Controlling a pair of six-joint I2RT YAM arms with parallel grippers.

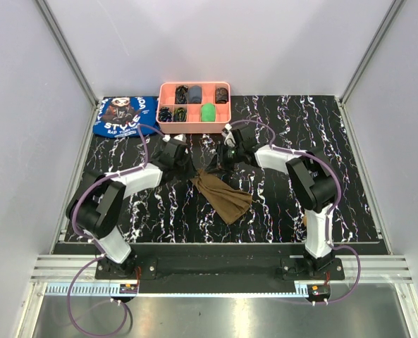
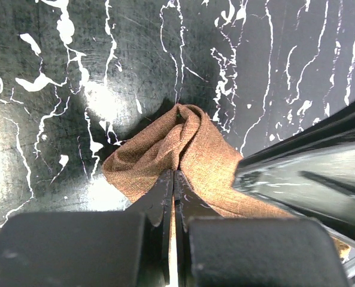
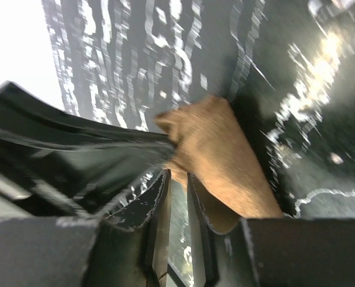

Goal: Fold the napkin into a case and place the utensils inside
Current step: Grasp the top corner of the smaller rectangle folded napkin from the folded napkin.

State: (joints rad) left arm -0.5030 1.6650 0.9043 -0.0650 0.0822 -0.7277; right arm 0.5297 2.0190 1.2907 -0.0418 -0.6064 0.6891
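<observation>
The olive-brown napkin (image 1: 226,197) lies bunched into a diagonal strip on the black marbled table (image 1: 159,215), between the two arms. My left gripper (image 1: 187,169) is at its upper end. In the left wrist view the left gripper (image 2: 174,174) is shut, pinching a crease of the napkin (image 2: 189,140) at its tips. My right gripper (image 1: 221,163) is close beside it. In the right wrist view the right gripper (image 3: 178,176) stands slightly open, with table showing through the gap. The napkin (image 3: 219,149) lies against its right finger. The utensils are out of view.
A pink compartment tray (image 1: 194,84) with dark and green small items sits at the back of the table. A blue printed cloth (image 1: 124,116) lies to its left. White walls and metal rails close in the table. The two grippers nearly touch.
</observation>
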